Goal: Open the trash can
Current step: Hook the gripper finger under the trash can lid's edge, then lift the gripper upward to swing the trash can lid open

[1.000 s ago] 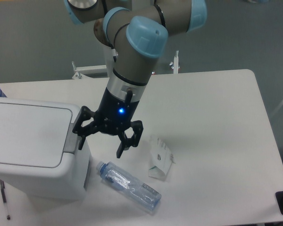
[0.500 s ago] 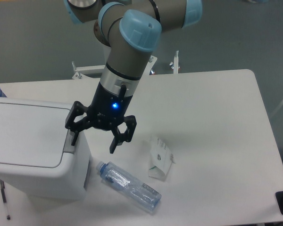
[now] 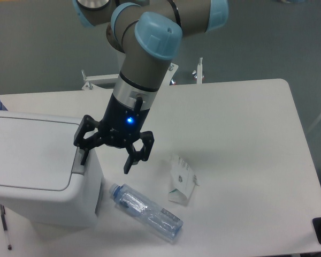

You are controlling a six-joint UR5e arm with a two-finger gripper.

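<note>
The trash can, a big boxy white bin with rounded corners, sits at the table's nine o'clock edge, partly cut off by the left side of the view, and its flat white lid lies closed and level. Along the lid's right edge runs the grey push tab, a narrow strip facing three o'clock toward the middle of the white table. The gripper hangs from the arm at the can's right rim, its two black fingers spread wide with nothing between them. One fingertip sits right at the grey tab, at or just above it; whether it actually touches cannot be told from this angle. The other finger hangs clear of the can, over bare tabletop. A blue light glows on the gripper body. At five o'clock from the gripper, a clear plastic bottle lies on its side near the table's front edge, its cap end close to the can's lower right corner. Just beside the bottle, toward three o'clock, a small white carton with green print lies on the table, apart from the can.
</note>
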